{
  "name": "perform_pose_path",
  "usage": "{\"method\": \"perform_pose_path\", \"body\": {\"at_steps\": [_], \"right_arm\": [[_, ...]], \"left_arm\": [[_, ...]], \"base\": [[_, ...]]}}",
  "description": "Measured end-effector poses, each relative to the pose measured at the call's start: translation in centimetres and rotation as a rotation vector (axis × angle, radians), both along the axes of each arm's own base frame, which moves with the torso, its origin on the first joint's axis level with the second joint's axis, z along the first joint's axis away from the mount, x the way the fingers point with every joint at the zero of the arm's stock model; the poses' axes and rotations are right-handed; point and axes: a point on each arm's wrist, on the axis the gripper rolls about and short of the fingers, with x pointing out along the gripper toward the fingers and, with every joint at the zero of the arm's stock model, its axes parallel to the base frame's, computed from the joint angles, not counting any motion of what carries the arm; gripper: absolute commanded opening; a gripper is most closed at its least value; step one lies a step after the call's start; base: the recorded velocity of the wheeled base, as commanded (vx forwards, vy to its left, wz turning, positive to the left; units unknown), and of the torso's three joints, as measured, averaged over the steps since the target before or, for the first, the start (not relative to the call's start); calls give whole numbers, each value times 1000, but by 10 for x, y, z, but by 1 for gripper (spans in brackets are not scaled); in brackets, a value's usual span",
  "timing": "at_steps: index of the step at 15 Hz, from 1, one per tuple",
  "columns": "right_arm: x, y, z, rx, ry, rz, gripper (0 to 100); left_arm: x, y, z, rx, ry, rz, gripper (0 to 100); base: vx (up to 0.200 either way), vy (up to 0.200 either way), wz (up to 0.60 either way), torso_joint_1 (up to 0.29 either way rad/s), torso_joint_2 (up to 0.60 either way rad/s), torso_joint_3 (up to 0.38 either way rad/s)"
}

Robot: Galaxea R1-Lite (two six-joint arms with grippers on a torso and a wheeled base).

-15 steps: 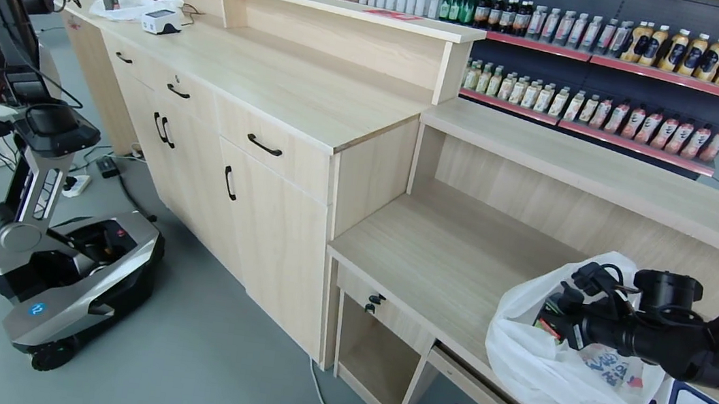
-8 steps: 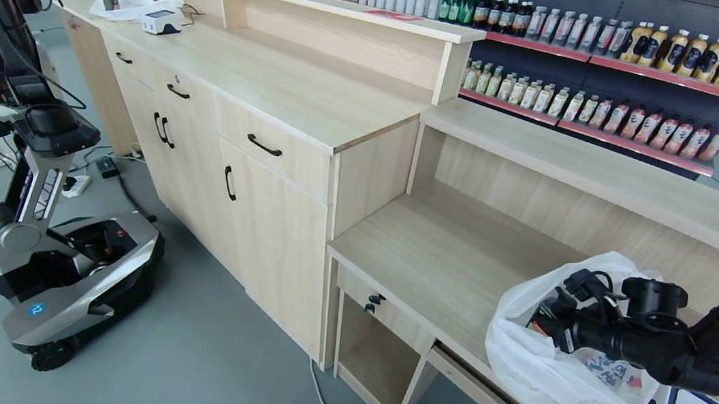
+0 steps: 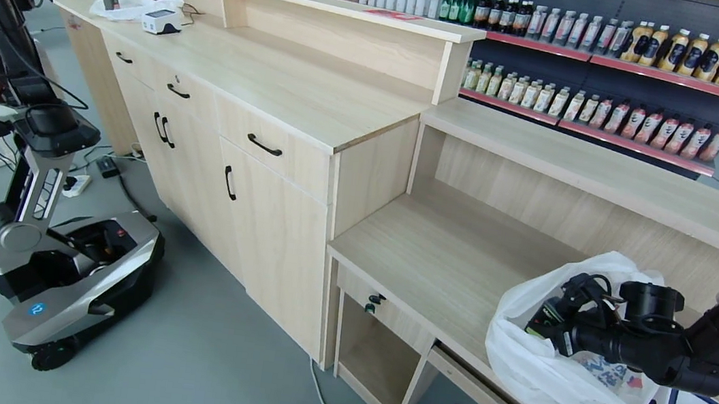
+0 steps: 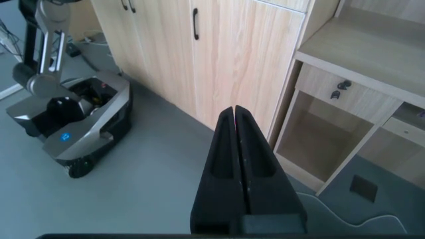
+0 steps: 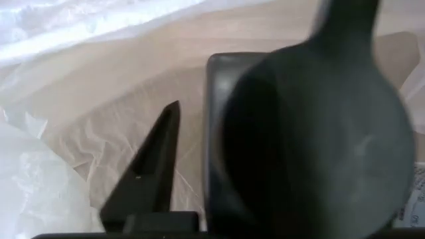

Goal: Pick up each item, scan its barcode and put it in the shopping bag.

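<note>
Inside the shopping bag (image 3: 537, 378) on the counter (image 3: 455, 262) sits my right gripper (image 3: 541, 317); I cannot tell its grip. My left gripper (image 4: 234, 109) fingers (image 4: 224, 153) touch.

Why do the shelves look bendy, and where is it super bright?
Head view: the wide lens bends the drink shelves and slants the counter. Right wrist view: the white shopping bag glows brightest. Left wrist view: even light, no glare.

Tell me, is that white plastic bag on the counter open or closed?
Open. The shopping bag has a wide, gaping mouth, and the right tool sits inside that opening with plastic around it.
</note>
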Motion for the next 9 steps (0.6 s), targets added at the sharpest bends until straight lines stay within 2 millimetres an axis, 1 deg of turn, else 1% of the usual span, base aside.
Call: {"method": "perform_pose_path", "body": {"at_steps": [2,4,7,9], "right_arm": [[-3,0,1,15,4,16,100],[-5,-1,7,23,-5,26,100],[-6,-4,26,22,-52,26,100],[-12,-6,42,48,-59,42,100]], "left_arm": [[0,0,0,0,0,0,0],[0,0,0,0,0,0,0],[0,0,0,0,0,0,0],[0,0,0,0,0,0,0]], "base": [[0,0,0,0,0,0],[0,0,0,0,0,0],[0,0,0,0,0,0],[0,0,0,0,0,0]]}}
